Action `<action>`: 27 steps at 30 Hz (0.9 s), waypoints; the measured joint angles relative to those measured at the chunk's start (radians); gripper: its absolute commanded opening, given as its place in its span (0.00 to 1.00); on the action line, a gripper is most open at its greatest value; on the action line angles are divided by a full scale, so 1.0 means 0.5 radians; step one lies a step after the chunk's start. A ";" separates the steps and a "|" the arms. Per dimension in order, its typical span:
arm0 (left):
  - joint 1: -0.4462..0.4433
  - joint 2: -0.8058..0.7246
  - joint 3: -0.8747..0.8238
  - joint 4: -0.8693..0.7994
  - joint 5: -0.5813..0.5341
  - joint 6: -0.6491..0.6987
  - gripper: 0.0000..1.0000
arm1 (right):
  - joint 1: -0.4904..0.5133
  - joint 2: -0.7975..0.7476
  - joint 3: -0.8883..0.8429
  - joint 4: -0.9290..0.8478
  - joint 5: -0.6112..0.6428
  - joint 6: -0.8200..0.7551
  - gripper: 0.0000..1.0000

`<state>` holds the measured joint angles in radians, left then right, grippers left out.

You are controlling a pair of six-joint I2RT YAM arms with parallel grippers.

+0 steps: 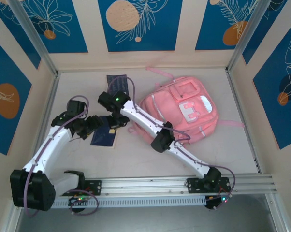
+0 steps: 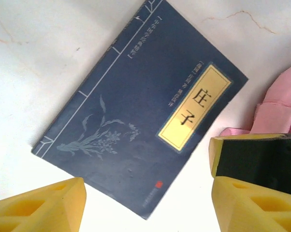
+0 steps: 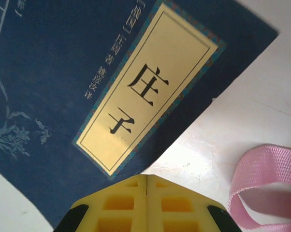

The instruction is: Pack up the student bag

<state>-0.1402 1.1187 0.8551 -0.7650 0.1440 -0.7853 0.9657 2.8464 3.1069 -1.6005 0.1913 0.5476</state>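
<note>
Since the top camera looks down from high up, I see the whole white table, which has thin crack-like lines in it. Cream walls with blue panels stand around it, painted with orange dots and white leaves. A metal rail runs along the near edge.

The student bag lies flat on the right half of the table, front side up. My right arm crosses its near left edge and hides that part. A pink strap loops on the table close by.

A dark blue book with a yellow label lies flat left of the bag. The small print is too tiny to read.

The left gripper hangs over the book with its yellow fingers wide apart. The right gripper has its fingers pressed together at the book's edge. I cannot tell if they pinch the cover.

Another dark flat thing lies farther back, partly hidden.
</note>
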 measured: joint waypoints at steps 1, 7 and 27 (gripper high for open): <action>0.000 -0.007 0.000 -0.018 -0.008 0.001 0.70 | 0.012 -0.013 -0.021 -0.008 0.033 -0.008 0.17; 0.002 -0.011 0.001 -0.060 -0.045 0.008 0.72 | -0.001 -0.367 -0.487 -0.024 0.147 -0.095 0.44; 0.024 0.493 0.200 0.204 -0.156 0.150 0.71 | -0.131 -1.932 -2.885 1.146 0.008 0.028 0.27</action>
<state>-0.1280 1.3651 0.9550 -0.6628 0.0662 -0.7105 0.9001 1.8805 1.6642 -1.0275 0.1951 0.5617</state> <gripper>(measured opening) 0.710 0.336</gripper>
